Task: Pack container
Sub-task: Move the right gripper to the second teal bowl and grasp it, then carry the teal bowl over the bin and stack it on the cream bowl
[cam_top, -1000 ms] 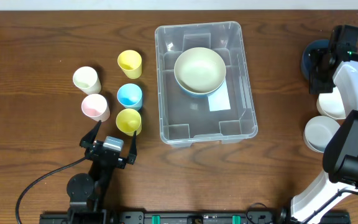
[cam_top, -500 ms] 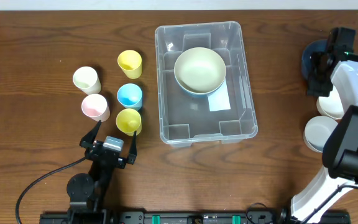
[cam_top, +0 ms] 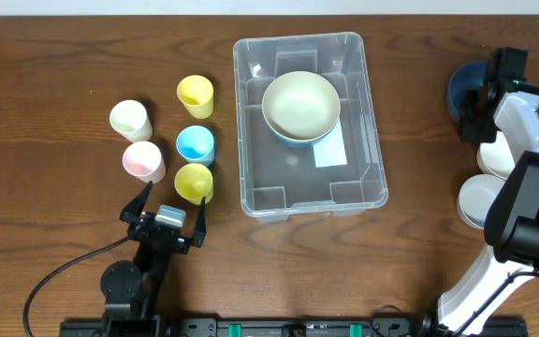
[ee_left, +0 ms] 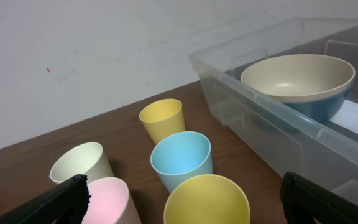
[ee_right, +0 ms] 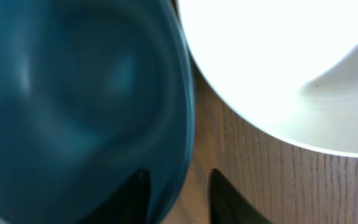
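My left hand [cam_top: 174, 195] rests at the near left of the worktop [cam_top: 64, 56], fingers spread wide and holding nothing. Its wrist camera looks low across five cups: a greenish-yellow cup [ee_left: 207, 200] nearest, then a pink cup [ee_left: 109, 200], a blue cup [ee_left: 182, 160], a cream cup [ee_left: 79, 163] and a yellow cup [ee_left: 162, 119] further off. From above, the five stand as a loose cluster just left of the container [cam_top: 368, 112].

The container sits in the middle of the worktop, long side running near to far. A bowl [cam_top: 300, 105] lies in its far half, with a white label [cam_top: 328, 153] showing on the base just near of it. The low left wrist view shows that this bowl is cream inside and blue outside.

My right hand [ee_right: 178, 180] is at the far right, at a dark blue bowl [ee_right: 73, 93]. Overhead, my arm covers part of that bowl. The right wrist camera shows its rim running between my two fingers, one inside, one over the wood. I cannot tell whether they grip it. A white bowl [ee_right: 278, 62] sits just beside it, and overhead a second white bowl [cam_top: 480, 201] lies nearer.
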{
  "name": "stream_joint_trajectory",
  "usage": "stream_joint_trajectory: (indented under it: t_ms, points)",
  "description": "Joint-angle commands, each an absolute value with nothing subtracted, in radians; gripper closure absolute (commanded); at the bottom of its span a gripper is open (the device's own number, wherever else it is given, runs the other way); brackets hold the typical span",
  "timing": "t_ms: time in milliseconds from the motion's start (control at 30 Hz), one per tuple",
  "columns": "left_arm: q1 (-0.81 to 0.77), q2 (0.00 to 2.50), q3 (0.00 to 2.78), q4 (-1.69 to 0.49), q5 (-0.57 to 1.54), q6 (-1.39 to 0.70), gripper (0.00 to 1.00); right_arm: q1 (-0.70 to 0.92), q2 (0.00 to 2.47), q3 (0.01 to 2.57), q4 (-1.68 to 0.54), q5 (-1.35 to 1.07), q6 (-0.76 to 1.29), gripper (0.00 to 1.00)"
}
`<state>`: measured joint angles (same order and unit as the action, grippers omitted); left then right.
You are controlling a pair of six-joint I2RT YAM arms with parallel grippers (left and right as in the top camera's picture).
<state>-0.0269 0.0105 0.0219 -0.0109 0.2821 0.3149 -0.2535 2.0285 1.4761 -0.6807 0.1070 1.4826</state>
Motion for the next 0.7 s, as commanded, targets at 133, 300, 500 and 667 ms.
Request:
stream_joint_trajectory:
  t_ms: [133, 300, 500, 667]
  points:
    - [-0.021, 0.005, 0.004, -0.044, 0.295, 0.321, 0.02, -0.261, 2.08, 1.471, -0.685, 0.123, 1.464, 0.94]
    - [-0.021, 0.005, 0.004, -0.044, 0.295, 0.321, 0.02, -0.265, 2.067, 1.481, -0.549, 0.051, 1.274, 0.99]
    - [-0.021, 0.005, 0.004, -0.044, 0.295, 0.321, 0.02, -0.267, 2.027, 1.632, -0.434, -0.212, 1.009, 0.99]
    - [-0.021, 0.005, 0.004, -0.044, 0.295, 0.321, 0.02, -0.233, 1.994, 1.813, -0.443, -0.598, 0.748, 0.99]
